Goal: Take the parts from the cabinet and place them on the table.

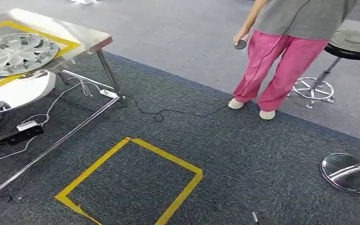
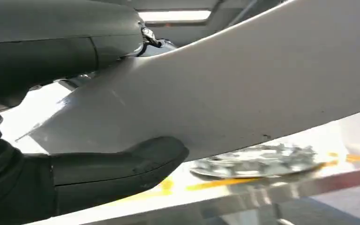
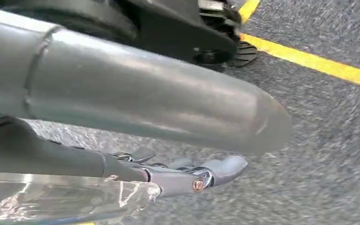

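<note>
The white part (image 2: 243, 89) is gripped in our left hand (image 2: 98, 173), thumb pressed beneath it; in our right wrist view the right hand (image 3: 187, 176) holds nothing. We see a yellow tape square (image 1: 131, 183) on grey carpet low in the frame, the steel table (image 1: 91, 40) with a hubcap (image 1: 16, 51) upper left, a person (image 1: 286, 51) upper right.

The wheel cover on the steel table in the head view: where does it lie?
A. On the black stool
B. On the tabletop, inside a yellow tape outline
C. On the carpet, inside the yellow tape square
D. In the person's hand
B: the wheel cover lies flat on the table, within the yellow tape marked on the tabletop.
</note>
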Action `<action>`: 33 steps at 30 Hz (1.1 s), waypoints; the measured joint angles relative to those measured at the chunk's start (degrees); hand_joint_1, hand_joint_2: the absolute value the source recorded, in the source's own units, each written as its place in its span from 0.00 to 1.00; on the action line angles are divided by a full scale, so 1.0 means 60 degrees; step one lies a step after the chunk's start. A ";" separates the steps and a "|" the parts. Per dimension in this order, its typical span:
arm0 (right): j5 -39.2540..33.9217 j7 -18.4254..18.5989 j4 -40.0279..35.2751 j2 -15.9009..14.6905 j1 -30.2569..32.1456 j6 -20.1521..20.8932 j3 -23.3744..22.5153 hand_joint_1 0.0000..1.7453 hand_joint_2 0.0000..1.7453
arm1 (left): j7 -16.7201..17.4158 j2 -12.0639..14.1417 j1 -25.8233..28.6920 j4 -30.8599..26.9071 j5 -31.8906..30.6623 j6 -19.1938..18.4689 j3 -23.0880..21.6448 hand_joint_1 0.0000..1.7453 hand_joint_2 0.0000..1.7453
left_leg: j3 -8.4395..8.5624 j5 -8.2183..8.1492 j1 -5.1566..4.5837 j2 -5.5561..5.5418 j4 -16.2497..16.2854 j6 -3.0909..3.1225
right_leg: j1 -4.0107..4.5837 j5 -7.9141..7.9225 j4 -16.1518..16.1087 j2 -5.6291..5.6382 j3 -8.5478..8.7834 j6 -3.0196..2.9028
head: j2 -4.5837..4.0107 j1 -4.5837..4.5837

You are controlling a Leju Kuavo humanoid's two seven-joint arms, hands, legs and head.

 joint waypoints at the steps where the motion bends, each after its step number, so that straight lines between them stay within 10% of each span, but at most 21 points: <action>1: 0.0004 0.0000 0.0000 0.0000 -0.0001 0.0000 0.0000 0.00 0.00 | 0.0000 -0.0011 0.0004 0.0000 0.0000 0.0000 -0.0004 1.00 1.00 | -0.0037 0.0049 0.0026 -0.0090 -0.0050 -0.0064 | 0.0043 0.0014 0.0001 -0.0133 -0.0010 0.0005 | 0.0000 -0.0004; 4: 0.0007 0.0000 0.0000 0.0000 -0.0019 -0.0004 0.0000 0.00 0.00 | 0.0000 0.0051 0.0085 0.0000 -0.0007 0.0000 0.0004 1.00 1.00 | -0.0106 0.0133 0.0098 -0.0357 -0.0115 -0.0238 | 0.0003 0.0106 -0.0087 -0.0501 0.0016 -0.0188 | 0.0000 0.0004; 6: 0.0011 -0.0011 0.0000 -0.0004 -0.0039 -0.0011 -0.0004 0.00 0.00 | 0.0007 0.0087 0.0084 0.0000 -0.0007 -0.0004 0.0011 1.00 1.00 | -0.0407 -0.0418 -0.0006 0.0735 0.0581 -0.0303 | 0.0048 0.0129 -0.0124 -0.0695 0.0027 -0.0255 | 0.0000 -0.0080; 8: 0.0018 -0.0011 0.0000 -0.0004 0.0016 -0.0011 -0.0004 0.00 0.00 | 0.0007 0.0058 0.0114 0.0000 -0.0007 -0.0004 0.0004 1.00 1.00 | -0.1131 -0.1221 0.0011 0.1019 0.2225 -0.0356 | 0.0064 0.0109 -0.0123 -0.0982 0.0020 -0.0285 | 0.0000 -0.0084; 10: 0.0040 0.0003 0.0000 -0.0004 0.0042 -0.0011 -0.0004 0.00 0.00 | 0.0033 0.0040 0.0231 0.0000 -0.0007 -0.0004 0.0004 1.00 1.00 | -0.1428 -0.1338 0.0032 0.1029 0.2932 -0.0395 | 0.0062 0.0093 -0.0122 -0.1260 0.0019 -0.0289 | 0.0000 -0.0084; 12: 0.0062 0.0000 0.0000 -0.0004 0.0025 -0.0011 -0.0004 0.00 0.00 | 0.0047 0.0055 0.0269 -0.0004 -0.0007 -0.0004 0.0022 1.00 1.00 | -0.0840 -0.0693 0.0038 0.1092 0.1859 -0.0401 | 0.0061 0.0068 -0.0121 -0.1533 0.0035 -0.0269 | 0.0000 -0.0076; 14: 0.0073 0.0000 0.0000 -0.0004 0.0005 -0.0015 -0.0004 0.00 0.00 | 0.0051 0.0109 0.0307 -0.0040 -0.0007 0.0000 0.0095 1.00 1.00 | 0.0178 -0.0101 0.0012 0.1819 0.0135 -0.0403 | 0.0089 0.0014 -0.0110 -0.1759 0.0102 -0.0185 | 0.0000 -0.0084; 15: 0.0080 0.0000 0.0000 -0.0004 0.0005 -0.0018 -0.0004 0.00 0.00 | 0.0062 0.0124 0.0286 -0.0054 -0.0004 0.0000 0.0109 1.00 1.00 | 0.0259 -0.0192 -0.0086 0.1858 -0.0127 -0.0327 | 0.0175 -0.0046 -0.0038 -0.1846 0.0082 -0.0120 | 0.0000 -0.0106; 19: 0.0087 0.0004 -0.0004 -0.0004 -0.0002 -0.0029 -0.0004 0.00 0.00 | 0.0058 0.0182 0.0517 -0.0091 0.0000 0.0004 0.0157 1.00 1.00 | 0.0221 -0.0120 -0.0043 0.1335 -0.0146 -0.0008 | 0.0146 -0.0114 -0.0108 -0.2176 0.0220 0.0058 | 0.0000 -0.0098; 21: 0.0091 -0.0004 0.0000 -0.0004 -0.0018 -0.0036 -0.0004 0.00 0.00 | 0.0062 0.0211 0.0513 -0.0124 0.0004 0.0007 0.0179 1.00 1.00 | 0.0223 -0.0111 0.0024 0.1156 -0.0144 0.0094 | 0.0080 -0.0548 0.0565 -0.1219 -0.0103 0.0160 | 0.0000 -0.0054; 23: 0.0091 0.0004 0.0000 -0.0004 0.0023 -0.0036 -0.0004 0.00 0.00 | 0.0062 0.0197 0.0536 -0.0124 0.0004 0.0007 0.0175 1.00 1.00 | 0.0211 -0.0117 0.0031 0.0922 -0.0143 0.0133 | 0.0074 -0.1294 0.2264 -0.0983 -0.0909 0.0189 | 0.0000 -0.0044; 25: 0.0091 0.0004 0.0004 -0.0004 0.0059 -0.0040 -0.0004 0.00 0.00 | 0.0062 0.0189 0.0601 -0.0124 0.0000 0.0007 0.0160 1.00 1.00 | 0.0213 -0.0119 0.0020 0.0651 -0.0139 0.0136 | 0.0079 -0.1398 0.3019 -0.0972 -0.1375 0.0174 | 0.0000 -0.0047; 28: 0.0091 0.0004 0.0004 -0.0004 0.0039 -0.0040 -0.0004 0.00 0.00 | 0.0062 0.0189 0.0604 -0.0131 0.0004 0.0007 0.0168 1.00 1.00 | 0.0241 -0.0114 0.0042 0.0226 -0.0132 0.0110 | 0.0058 -0.0187 0.1057 -0.0764 -0.0514 0.0090 | 0.0000 -0.0044; 30: 0.0087 0.0004 0.0004 -0.0004 0.0041 -0.0040 -0.0004 0.00 0.00 | 0.0066 0.0189 0.0585 -0.0171 0.0004 0.0004 0.0175 1.00 1.00 | 0.0174 -0.0123 0.0014 -0.0027 -0.0075 -0.0007 | -0.0084 -0.0030 -0.0062 0.0083 0.0003 0.0078 | 0.0000 -0.0047; 33: 0.0087 0.0007 0.0007 -0.0004 0.0036 -0.0040 -0.0004 0.00 0.00 | 0.0098 0.0186 0.0624 -0.0175 -0.0011 -0.0040 0.0182 1.00 1.00 | 0.0080 0.0014 0.0156 -0.0385 -0.0171 -0.0222 | 0.0033 -0.0012 -0.0023 -0.0256 0.0066 0.0007 | 0.0000 -0.0051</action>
